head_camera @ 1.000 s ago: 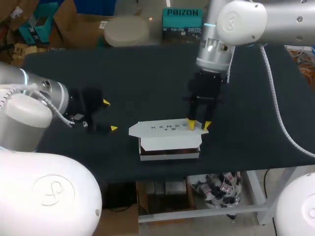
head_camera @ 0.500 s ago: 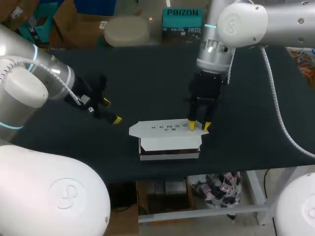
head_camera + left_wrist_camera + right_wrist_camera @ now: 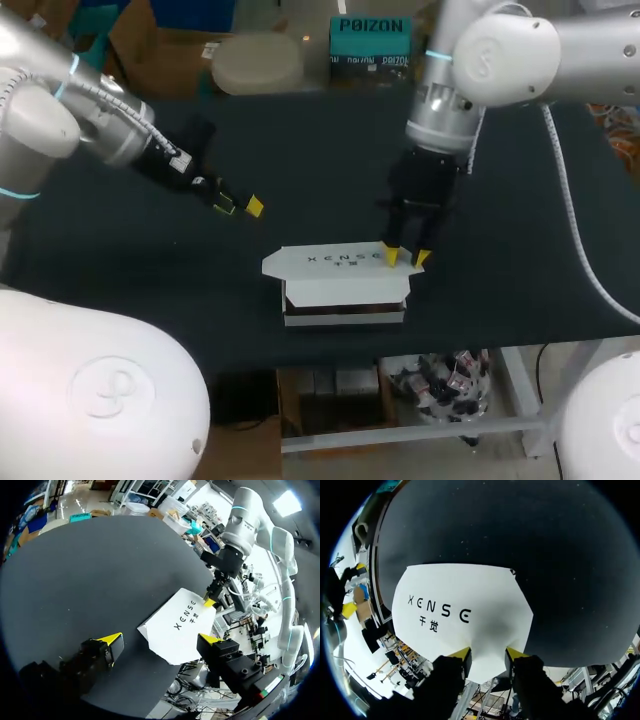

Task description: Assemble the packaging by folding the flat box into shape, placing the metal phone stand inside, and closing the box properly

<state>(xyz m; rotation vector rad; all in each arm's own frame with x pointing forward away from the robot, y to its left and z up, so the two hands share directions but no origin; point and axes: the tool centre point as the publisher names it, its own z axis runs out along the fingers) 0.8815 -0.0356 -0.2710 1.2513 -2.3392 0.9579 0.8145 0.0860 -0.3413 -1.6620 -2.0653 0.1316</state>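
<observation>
Looks like this one's mostly done. The box (image 3: 340, 285) is already folded into shape and sits low in the middle of the head view, near the front edge of the table (image 3: 300, 140). Its lid is down over the body. I can't see the metal phone stand anywhere, so my guess is it's already inside, but nothing shows that for sure. There's a dark gap under the lid's front flap, so I'd say the final tuck and closing is what's left.

The right gripper (image 3: 404, 257) is down on the right end of the lid, with the lid's tapered tip (image 3: 487, 665) in its jaws. I honestly can't tell if it's pinching that tip or just resting there. The left gripper (image 3: 238, 202) is up and to the left of the box, well apart from it, spread wide and holding nothing.

The box's long axis runs left to right across the frame, parallel to the table's front edge. The printed lid faces up and its front flap faces the bottom of the frame.
</observation>
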